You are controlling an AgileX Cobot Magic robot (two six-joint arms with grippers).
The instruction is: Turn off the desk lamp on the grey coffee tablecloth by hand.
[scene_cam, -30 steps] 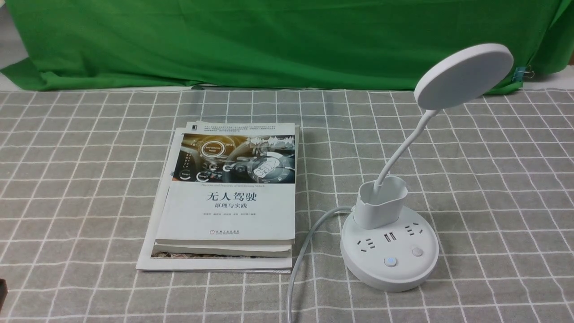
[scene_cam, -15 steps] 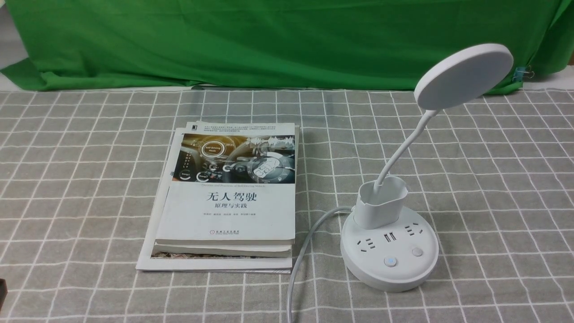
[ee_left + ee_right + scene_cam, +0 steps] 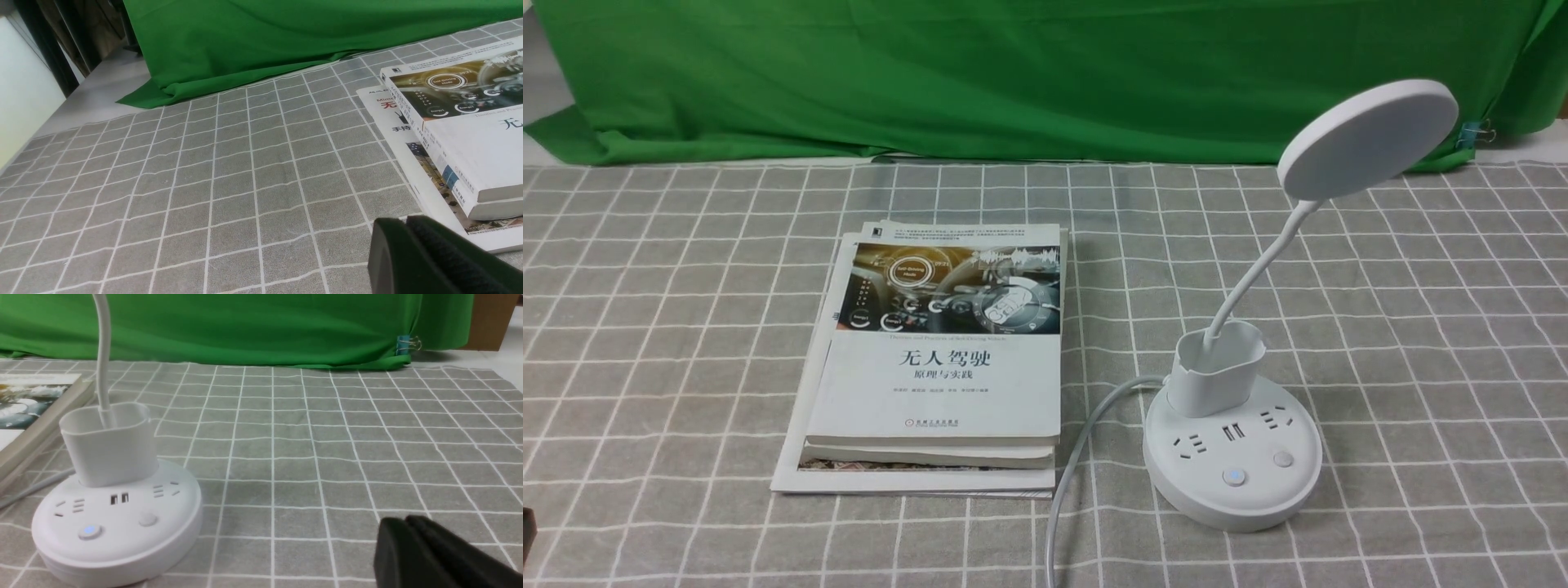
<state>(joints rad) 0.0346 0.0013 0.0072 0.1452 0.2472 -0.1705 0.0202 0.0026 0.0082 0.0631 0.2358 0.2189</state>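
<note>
Front view: the desk lamp stands on the grey coffee tablecloth, right of a stack of books; one base button glows blue. Left gripper and right gripper jaws appear pressed together, both clear of the lamp.

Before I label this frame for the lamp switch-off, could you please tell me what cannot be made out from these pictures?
- Desk lamp head: cut off in the right wrist view.
- Right gripper: cut off by the frame edge; the fingertips appear together.
- Left gripper: likewise.
- Lower book cover: hidden under the top book.
</note>
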